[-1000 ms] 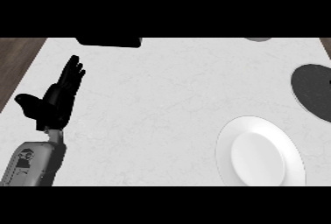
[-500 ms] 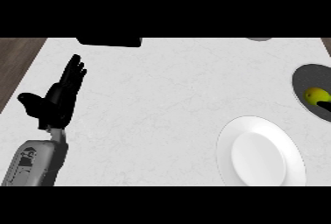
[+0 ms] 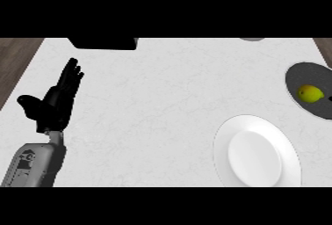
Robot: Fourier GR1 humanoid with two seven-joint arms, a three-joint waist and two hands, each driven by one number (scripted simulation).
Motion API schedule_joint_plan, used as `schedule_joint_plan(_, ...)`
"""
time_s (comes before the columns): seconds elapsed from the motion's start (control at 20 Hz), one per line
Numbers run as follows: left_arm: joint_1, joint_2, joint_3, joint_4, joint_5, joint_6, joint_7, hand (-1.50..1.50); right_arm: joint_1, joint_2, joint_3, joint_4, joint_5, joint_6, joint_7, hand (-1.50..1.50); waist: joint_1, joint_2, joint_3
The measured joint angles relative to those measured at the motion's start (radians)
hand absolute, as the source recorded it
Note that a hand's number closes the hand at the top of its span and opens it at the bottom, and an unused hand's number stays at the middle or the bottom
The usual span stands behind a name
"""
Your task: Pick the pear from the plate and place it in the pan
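The yellow-green pear (image 3: 311, 93) lies inside the dark pan (image 3: 304, 79) at the right edge of the head view. A white plate (image 3: 259, 154) with nothing on it sits at the lower right of the pale counter. My left hand (image 3: 55, 103) stays at the left with its fingers straight and pointing up, far from both the plate and the pan. My right hand shows only a dark fingertip at the right edge of the view, over the pan.
A black object (image 3: 103, 42) lies along the counter's far edge at the upper left. A small grey thing (image 3: 252, 39) peeks in at the top right. Dark wood floor (image 3: 16, 57) borders the counter on the left.
The pear came into sight in the pan half a second ago and lies there now. The left hand has not moved.
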Motion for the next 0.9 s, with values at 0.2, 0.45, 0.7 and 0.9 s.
schedule_joint_plan(0.2,0.017,0.004,0.009,-0.010,-0.001,0.003,0.004,0.00,0.063,-0.005,-0.056,0.008,-0.070,0.148,-0.086,-1.50,-0.017,-0.010,-0.003)
schedule_joint_plan(0.45,0.028,0.005,0.018,-0.028,-0.001,0.002,0.026,0.00,0.174,-0.037,-0.079,-0.013,-0.124,0.341,-0.176,-1.50,-0.036,-0.020,-0.006)
schedule_joint_plan(0.7,0.052,0.012,0.037,-0.040,0.001,-0.006,0.023,0.00,0.299,-0.064,-0.084,-0.098,-0.178,0.460,-0.196,-1.50,-0.053,-0.028,-0.010)
schedule_joint_plan(0.9,0.050,0.002,0.034,-0.044,-0.016,0.002,0.035,0.00,0.403,-0.036,-0.080,-0.227,-0.230,0.496,-0.168,-1.50,-0.058,-0.030,-0.011)
